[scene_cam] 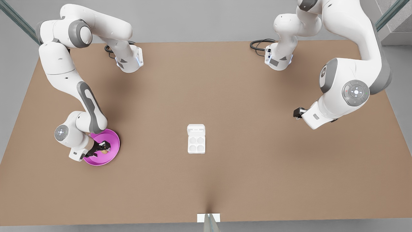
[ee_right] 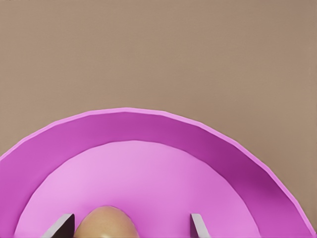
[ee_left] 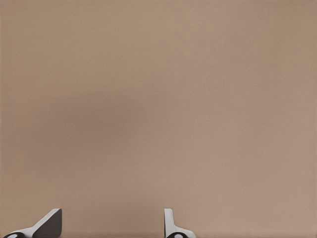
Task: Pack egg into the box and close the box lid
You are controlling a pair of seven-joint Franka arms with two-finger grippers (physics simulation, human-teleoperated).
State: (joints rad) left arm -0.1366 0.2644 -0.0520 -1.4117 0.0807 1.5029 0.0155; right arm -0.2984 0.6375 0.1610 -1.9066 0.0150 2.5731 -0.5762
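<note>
1. Surface: a plain brown table point(scene_cam: 225, 180) under grey surroundings; both arm bases are mounted at the far edge in the front view.
2. At the front view's left, the pink plate point(scene_cam: 113, 151) sits on the table. The right gripper point(scene_cam: 100, 149) is lowered into it, over the egg point(scene_cam: 104, 151).
3. Right wrist view: the egg point(ee_right: 105, 223) lies on the plate floor point(ee_right: 148, 173) between the two fingertips point(ee_right: 62, 225). The jaws stand apart, with the egg nearer one finger and a clear gap to the other. Not clamped yet; whether the nearer finger touches the shell cannot be told.
4. Centre of the table: the box point(scene_cam: 196, 144) rests with all four cups empty. The box lid point(scene_cam: 196, 129) lies folded back flat on the far side, well apart from the plate.
5. At the front view's right, the left gripper point(scene_cam: 298, 112) waits above bare table, well away from the box. Left wrist view: its fingertips point(ee_left: 49, 223) stand apart with nothing between them.
6. Progress judgement: early stage. The egg is not grasped, not packed, and the lid is not closed. Remaining: close on the egg, lift, carry to a cup, release, then swing the lid over.
</note>
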